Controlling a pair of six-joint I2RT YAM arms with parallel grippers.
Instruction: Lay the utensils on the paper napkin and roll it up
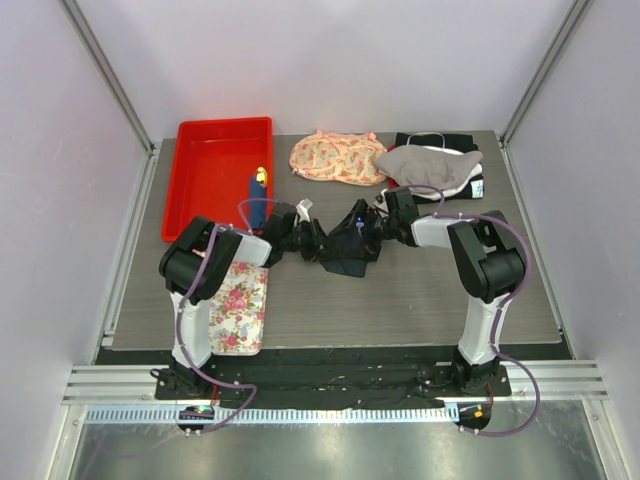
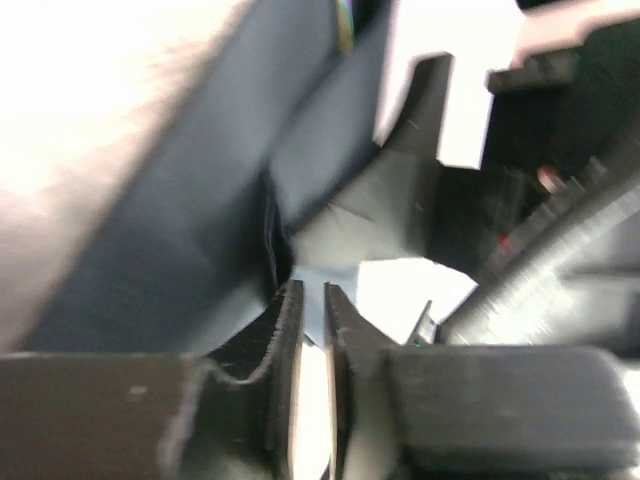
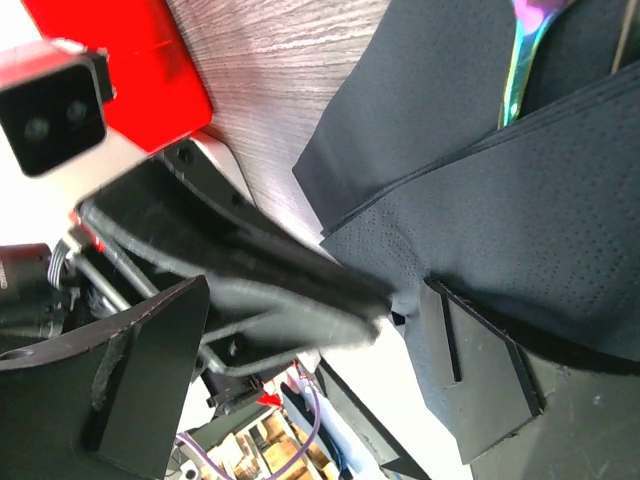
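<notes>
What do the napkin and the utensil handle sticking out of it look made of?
Napkin: thin paper, matte navy-black; dotted embossing and stacked ply edges show. Utensil handle: probably metal, polished with a rainbow iridescent sheen, though coated plastic cannot be excluded.

I am working with two grippers: one left gripper [image 1: 318,243] and one right gripper [image 1: 362,228]. One dark napkin [image 1: 345,250] is lying on the tabletop [image 1: 400,300]. Only one shiny utensil handle [image 3: 520,60] is showing clearly from its folds; the thin sliver beside it is showing too little to count. I am counting two trays, one red tray [image 1: 225,125] and one flowered tray [image 1: 240,305]. I am also counting one rolled blue napkin [image 1: 257,190] and three fabric pieces: one flowered pouch [image 1: 335,158], one grey cloth [image 1: 428,165] and one black cloth [image 1: 460,141].
</notes>
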